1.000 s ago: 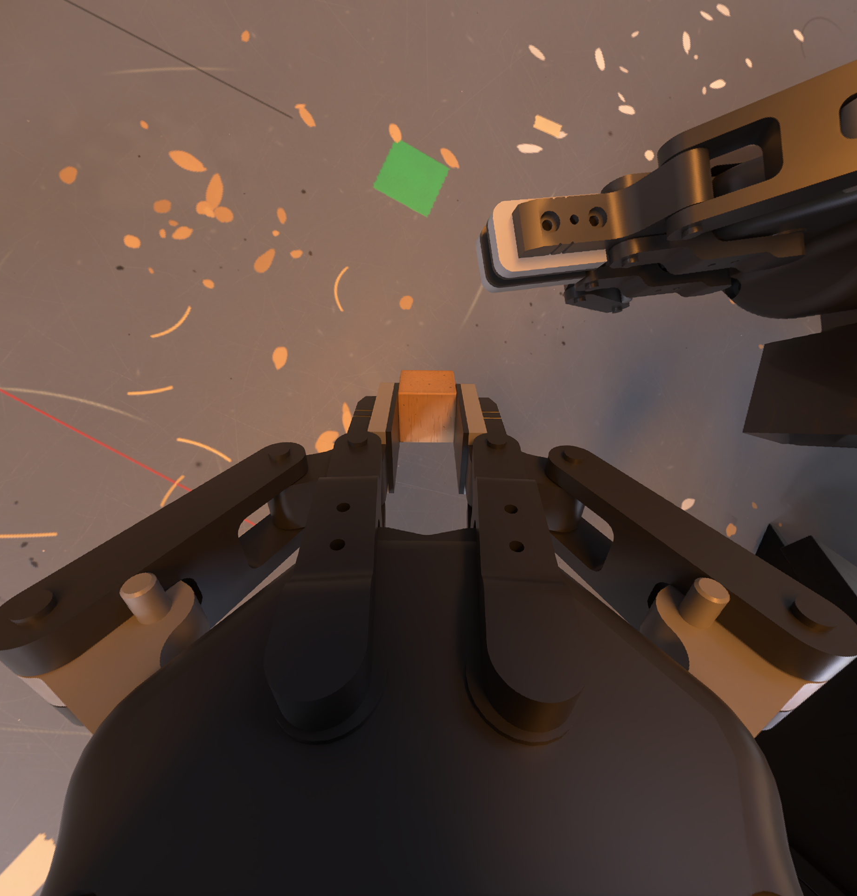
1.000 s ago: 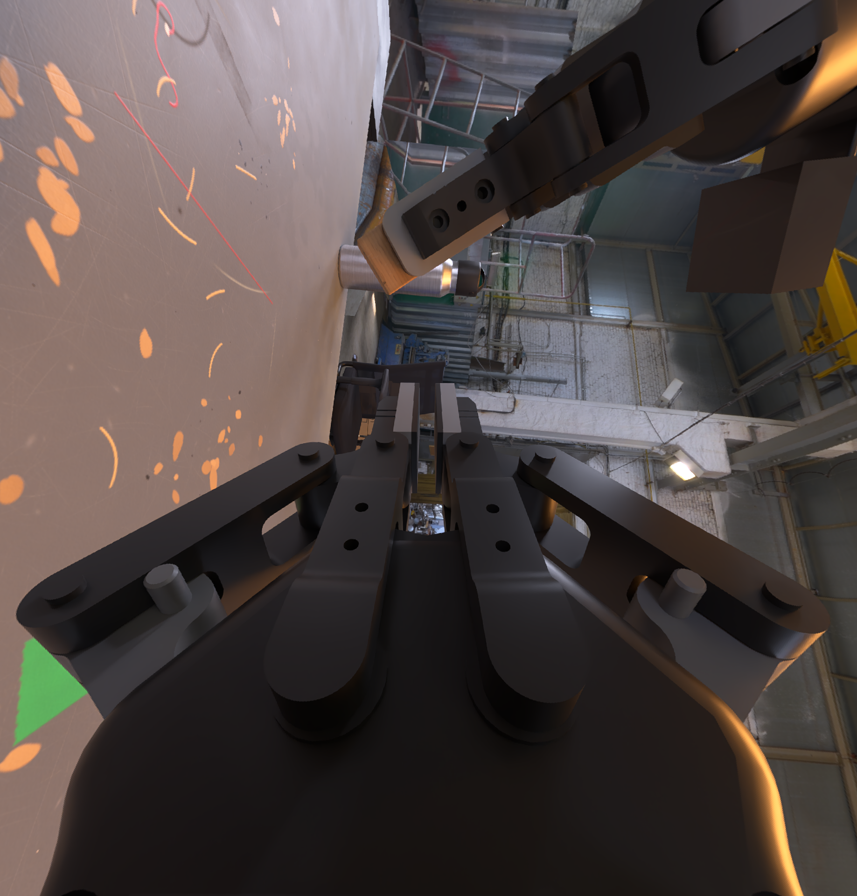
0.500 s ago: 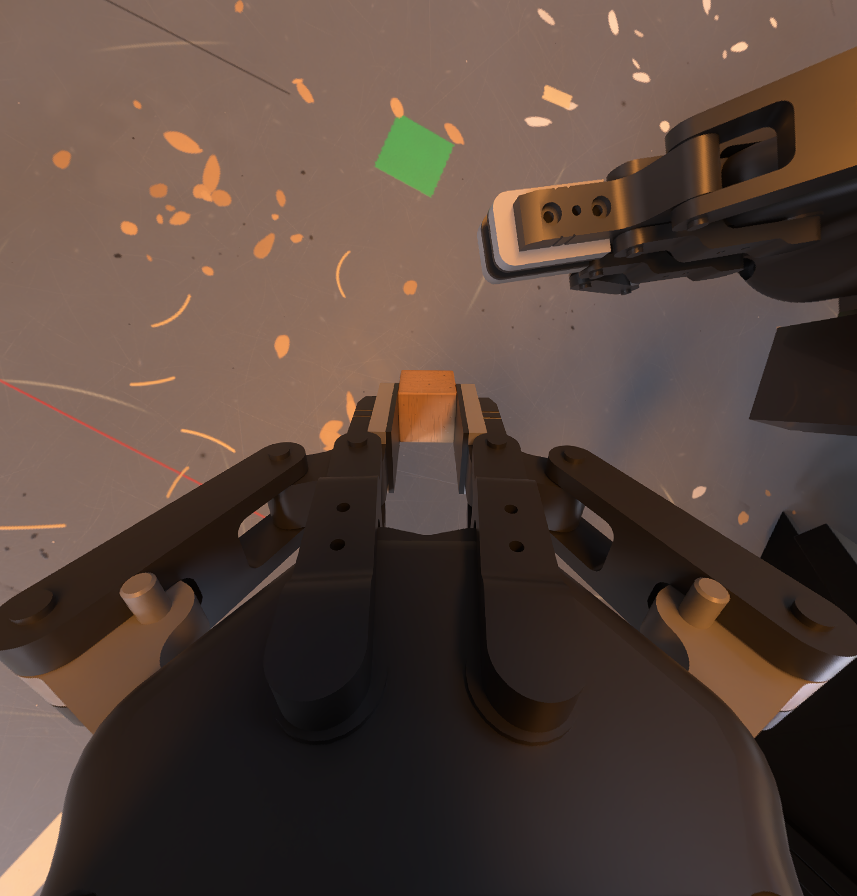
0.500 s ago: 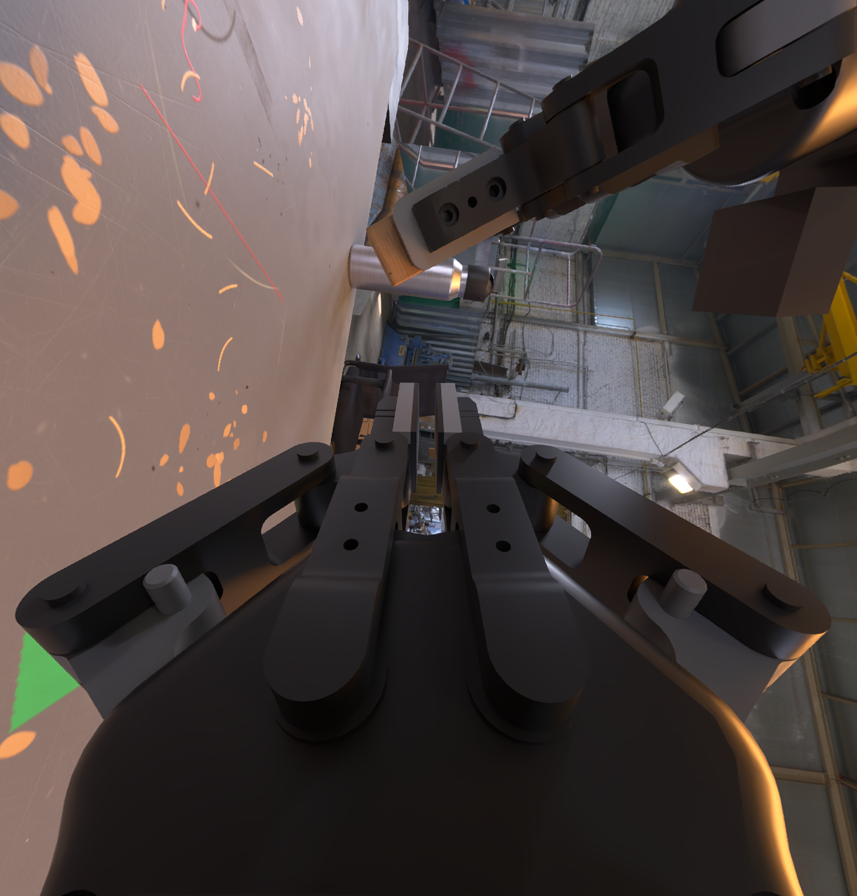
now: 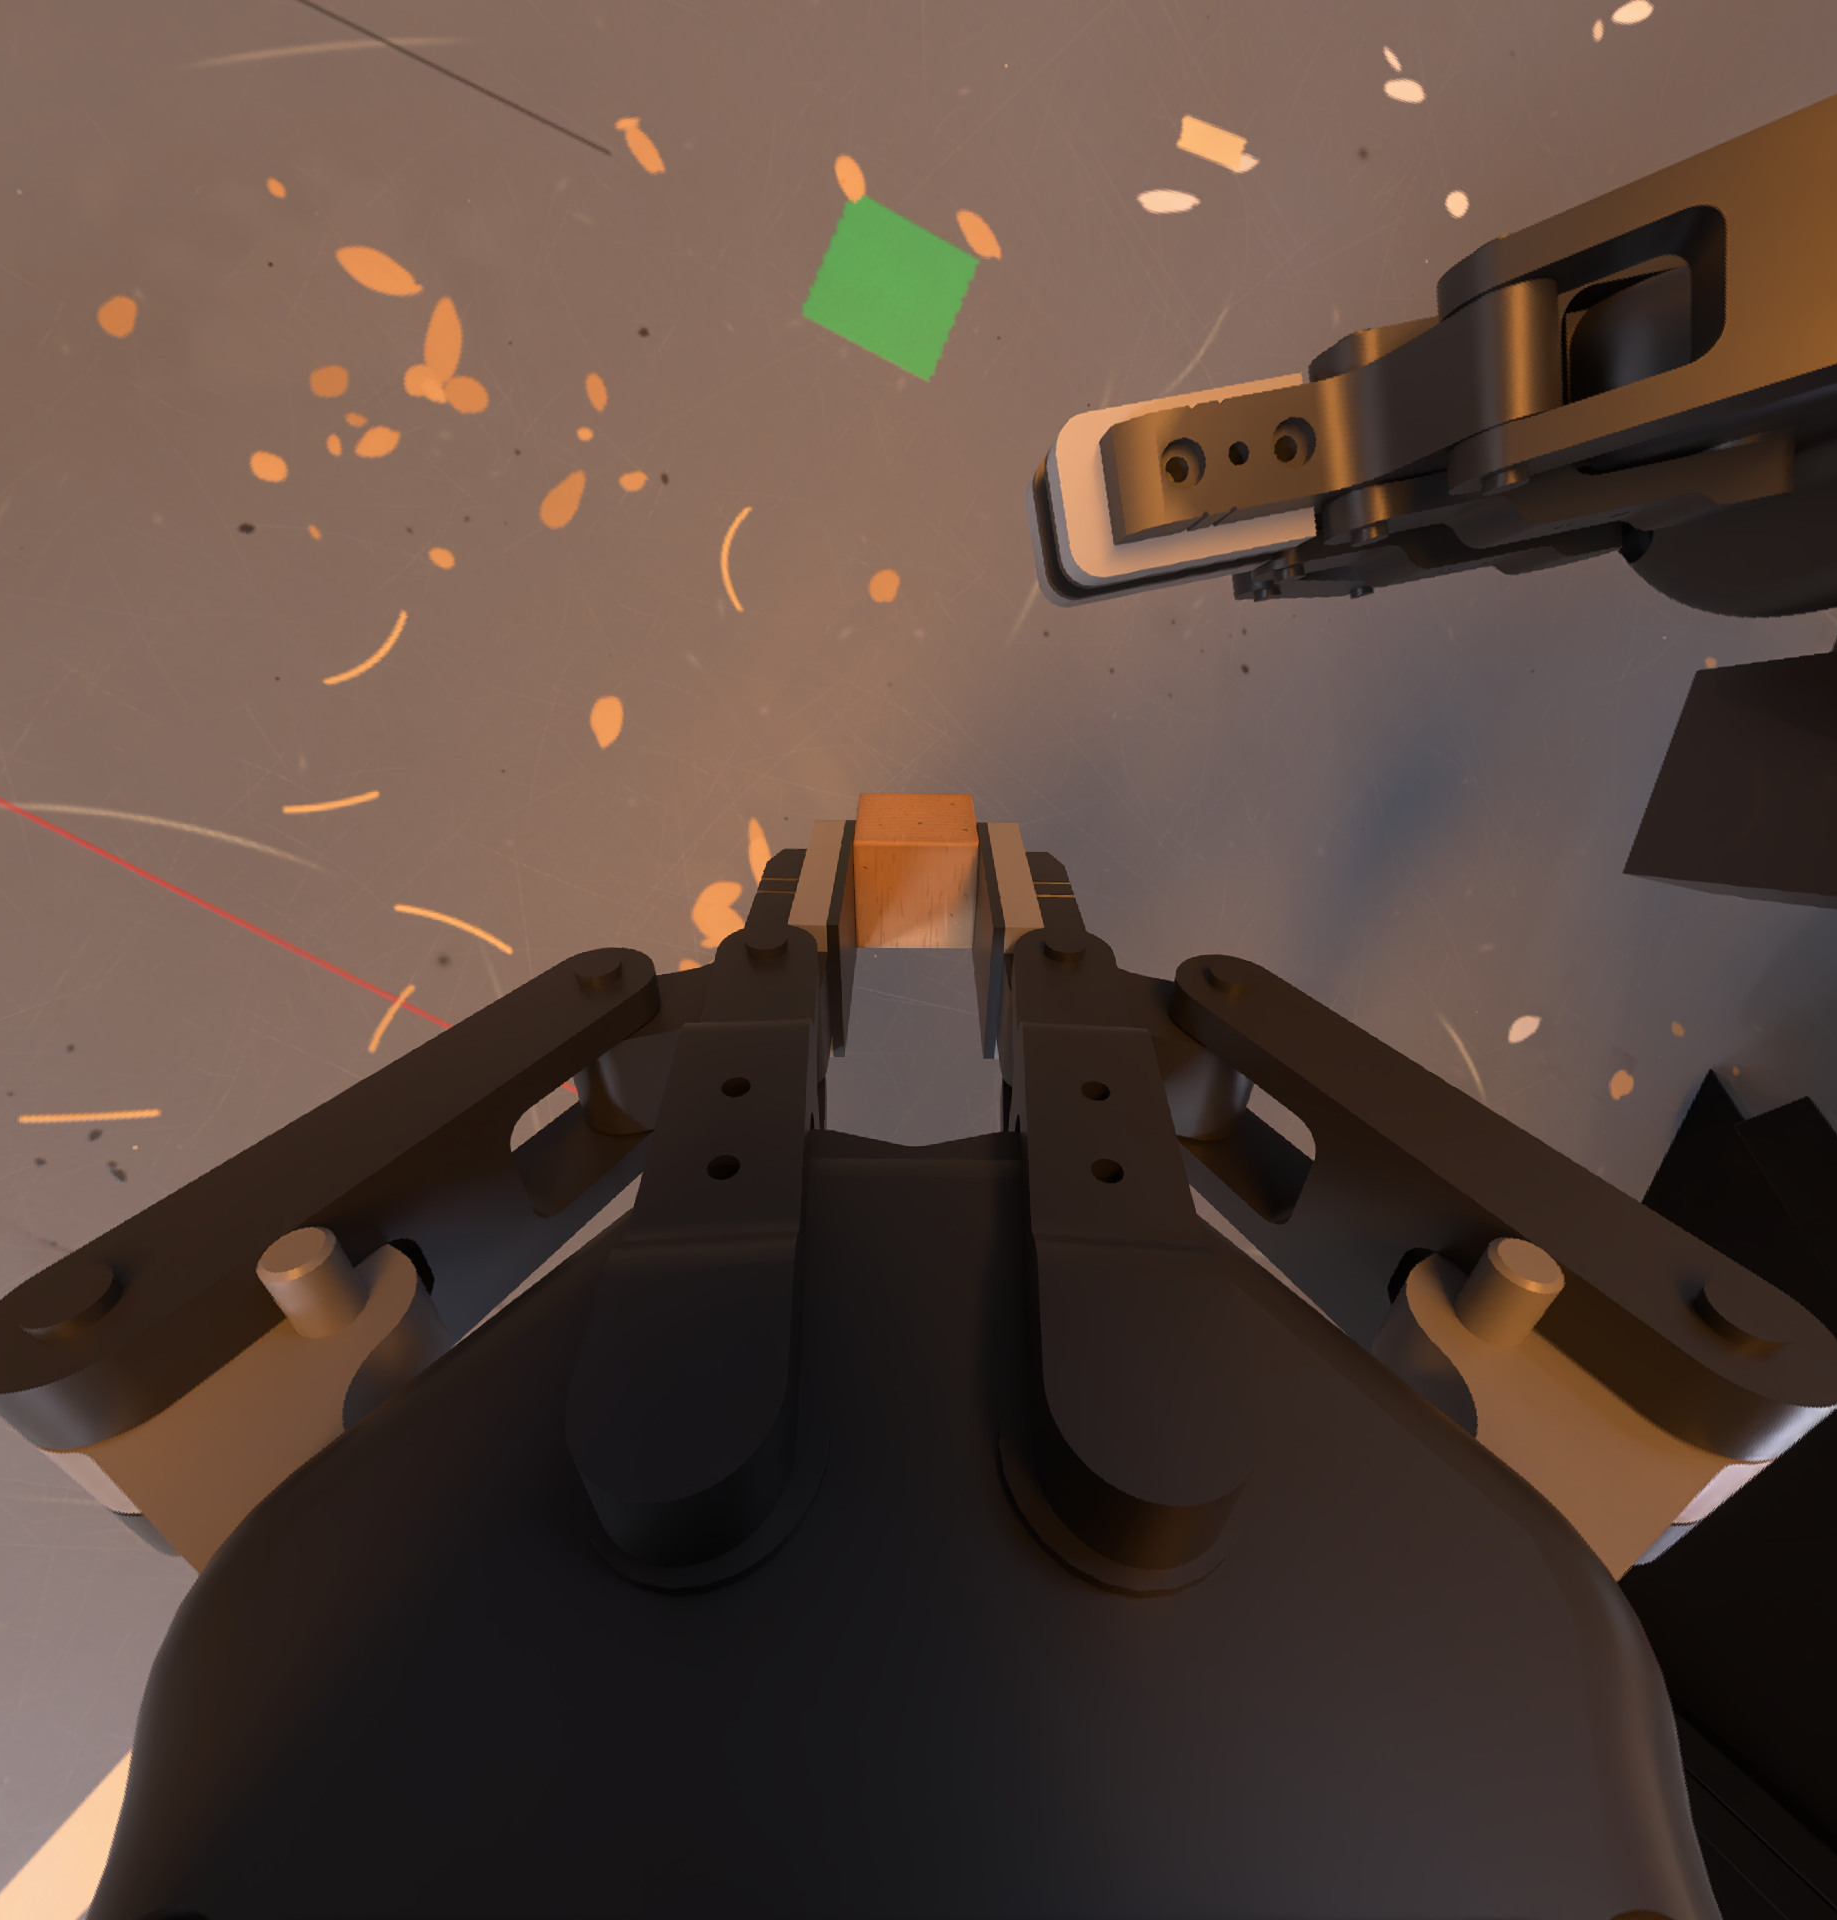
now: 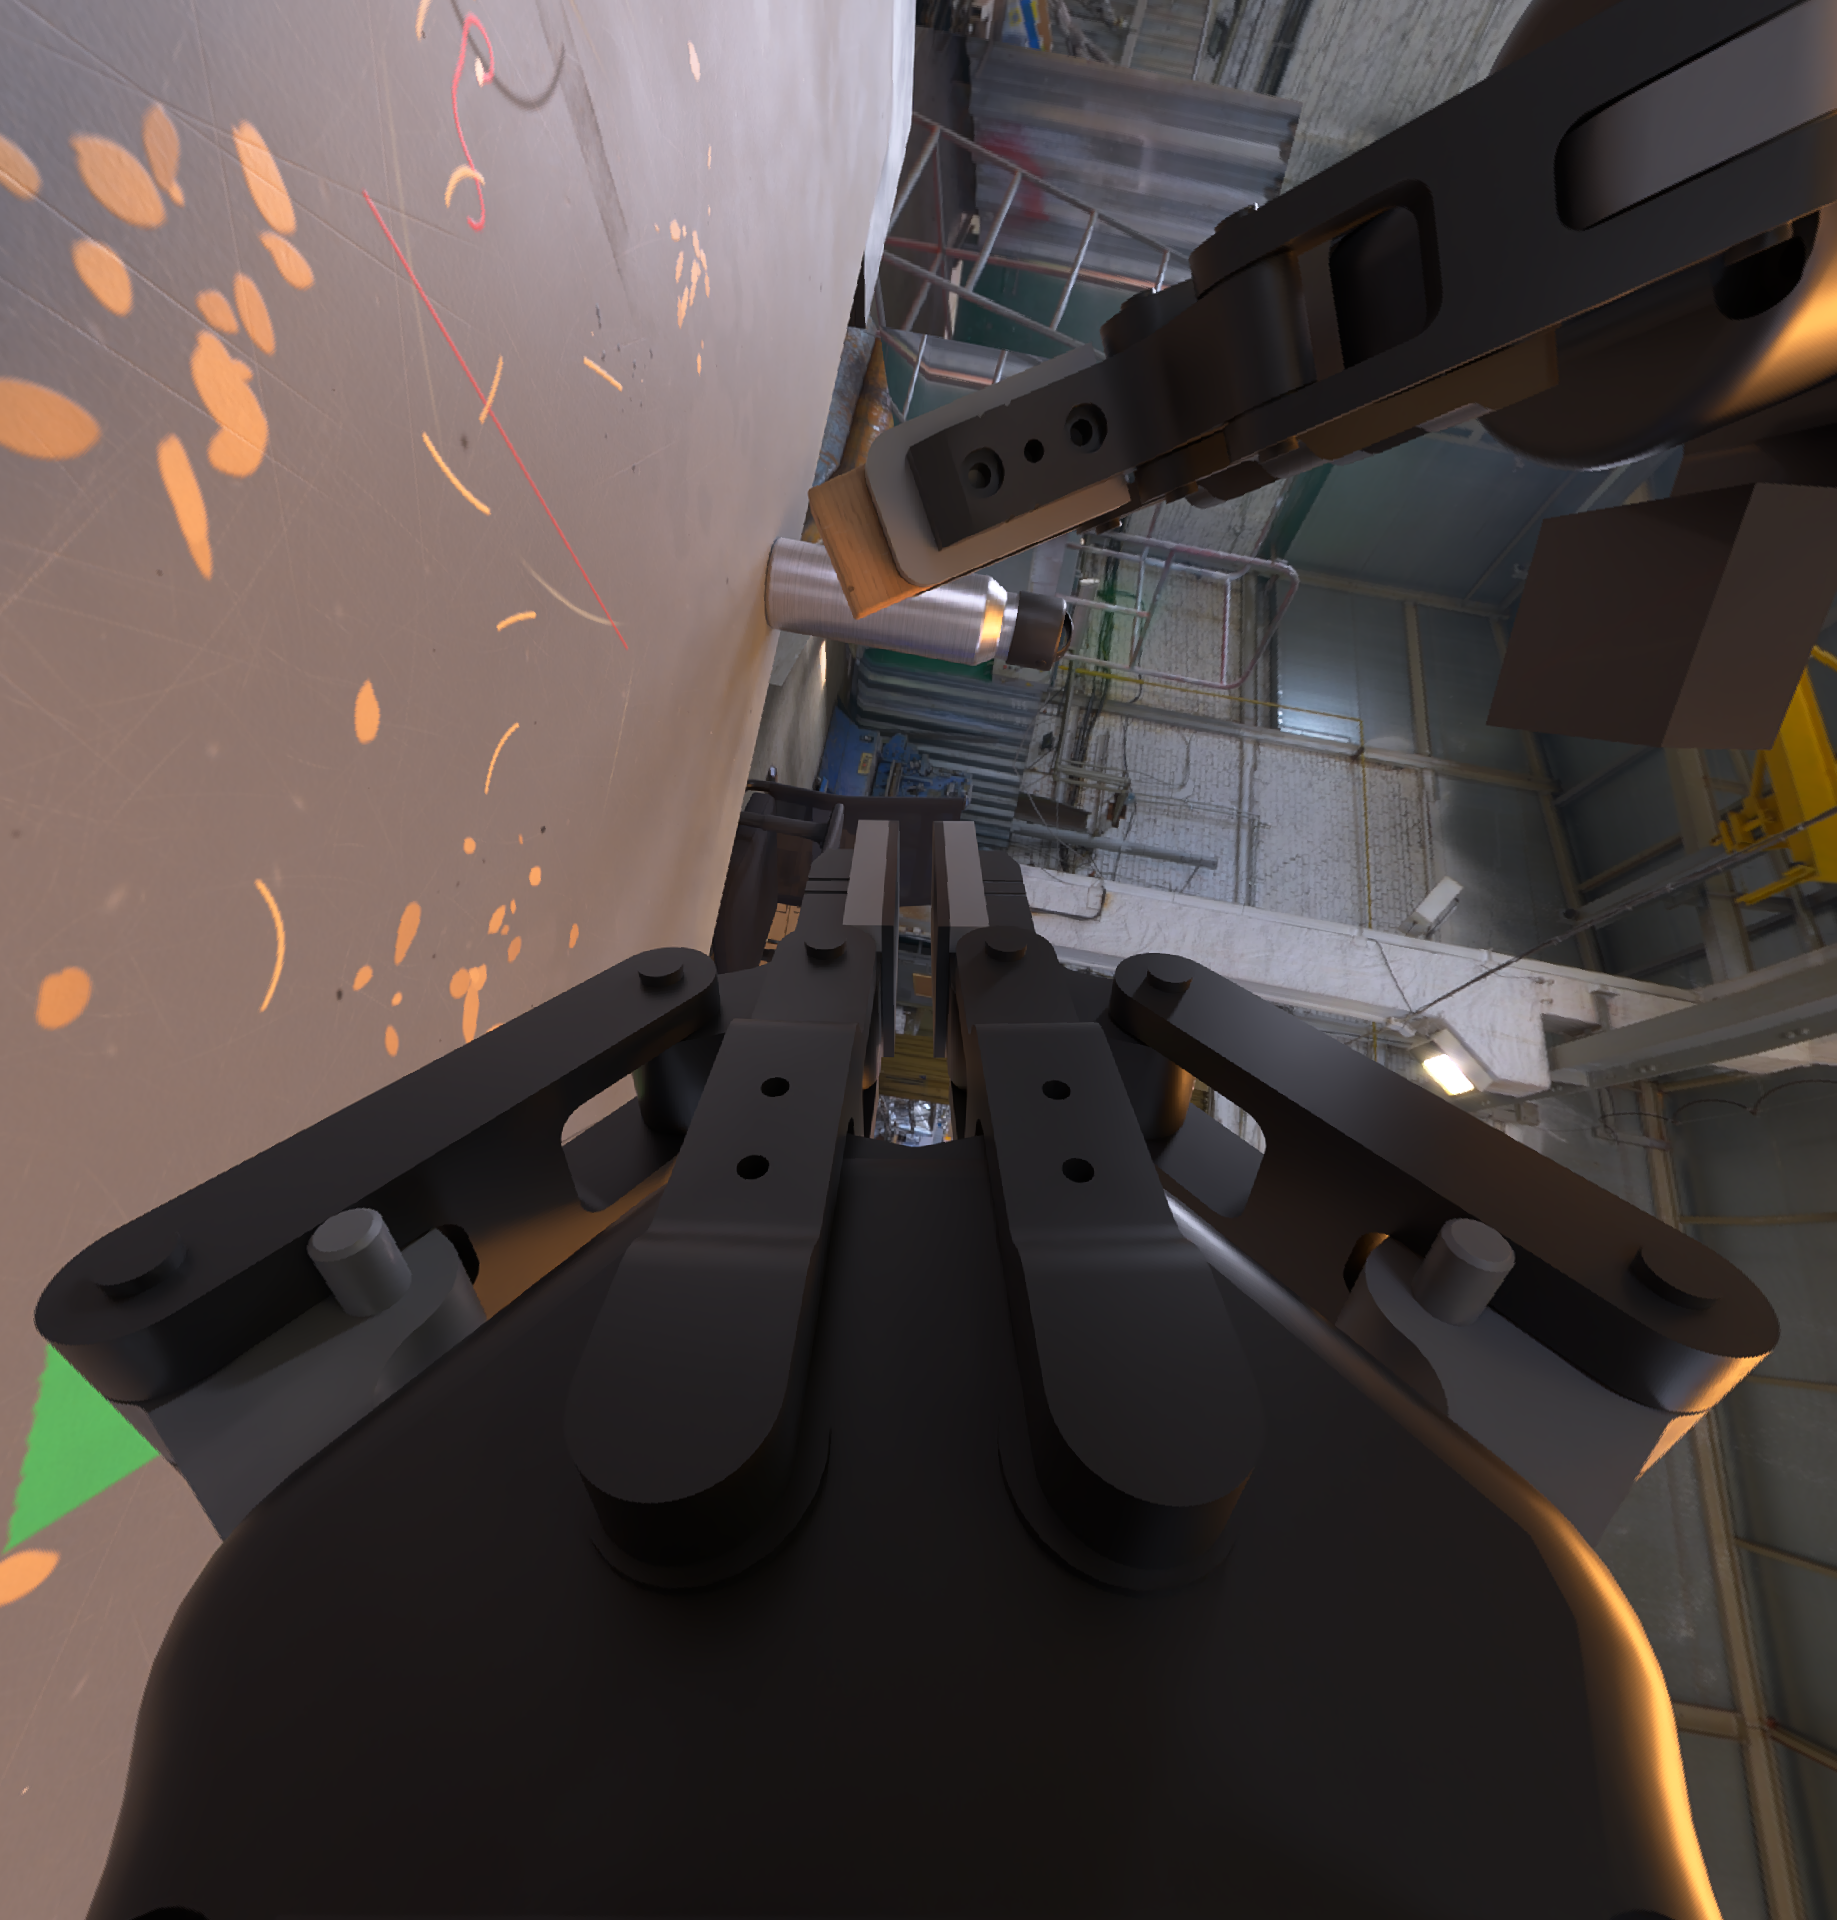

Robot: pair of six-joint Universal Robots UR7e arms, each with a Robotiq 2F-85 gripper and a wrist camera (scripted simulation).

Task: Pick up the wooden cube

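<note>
The wooden cube (image 5: 914,873) is a small light-brown block clamped between the pads of my left gripper (image 5: 914,885), held above the grey table (image 5: 270,727). In the right wrist view the cube (image 6: 849,551) shows at the tip of the left gripper (image 6: 893,520), off the table surface. My right gripper (image 6: 916,883) is shut with only a thin slit between its pads and holds nothing. It reaches in from the right in the left wrist view (image 5: 1065,520), beside and beyond the cube.
A flat green square (image 5: 890,286) lies on the table beyond the cube, also at the lower left of the right wrist view (image 6: 67,1455). A metal bottle (image 6: 945,623) stands near the table's far edge. Orange flecks and a red line mark the table.
The cube stays gripped in my left gripper. The green square and table marks have drifted up in the left wrist view. The right gripper has stayed shut.
</note>
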